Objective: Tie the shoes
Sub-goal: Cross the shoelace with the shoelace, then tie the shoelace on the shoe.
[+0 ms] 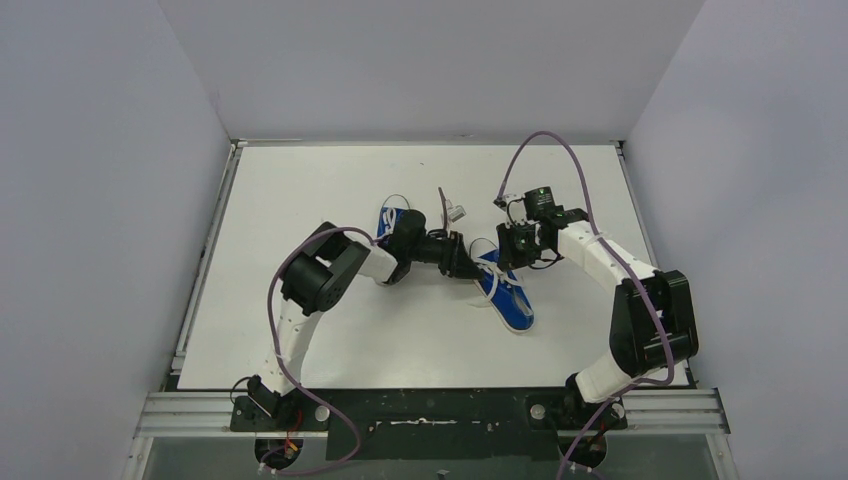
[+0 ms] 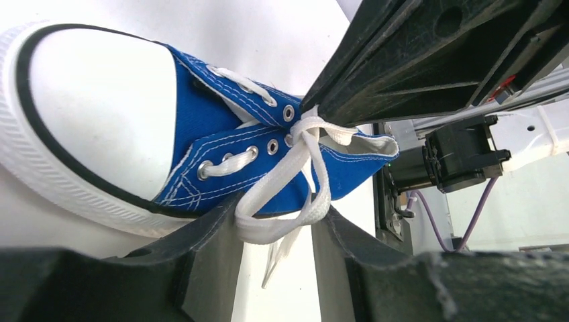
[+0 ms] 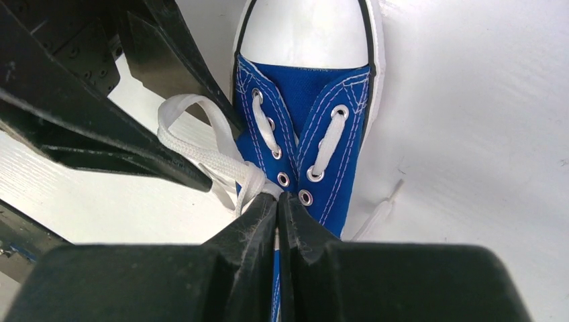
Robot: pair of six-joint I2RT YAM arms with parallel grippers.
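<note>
**Left gripper [image 2: 278, 211] open round a loop of white lace [image 2: 275, 233], right gripper [image 3: 277, 204] pinching the crossing**

Left jaws filled the bottom of their own wrist view, standing partly apart. The loop lay across the gap and brushed both fingers [image 2: 208, 241], but it did not look clamped. Right jaws were fully closed, tips together on the white lace where the two strands crossed over the tongue, just beside the top eyelets [image 3: 305, 197].

Blue sneaker [image 1: 505, 290] lay mid-table between the two arms. Its long axis ran from the white toe cap on the far side to the heel on the near side, angled slightly right. Both grippers met over the laces, toward the toe end, the left arm reaching in from the left and the right arm from the right.

Key relation: the loop ran sideways off the crossing toward the left arm, across the sneaker's long axis. That made the left fingers the nearer ones to take it, while the right ones sat on the crossing itself.

One loose lace end [image 3: 379, 213] trailed on the table [image 3: 483, 134] at the sneaker's other side. Second sneaker [image 1: 392, 221] sat back-left, mostly hidden by the left arm, and its laces were not readable.

Judgement: no bow had formed yet. The next move likely called for the left jaws to shut on the loop, and the risk was the loop slipping out of the gap.
</note>
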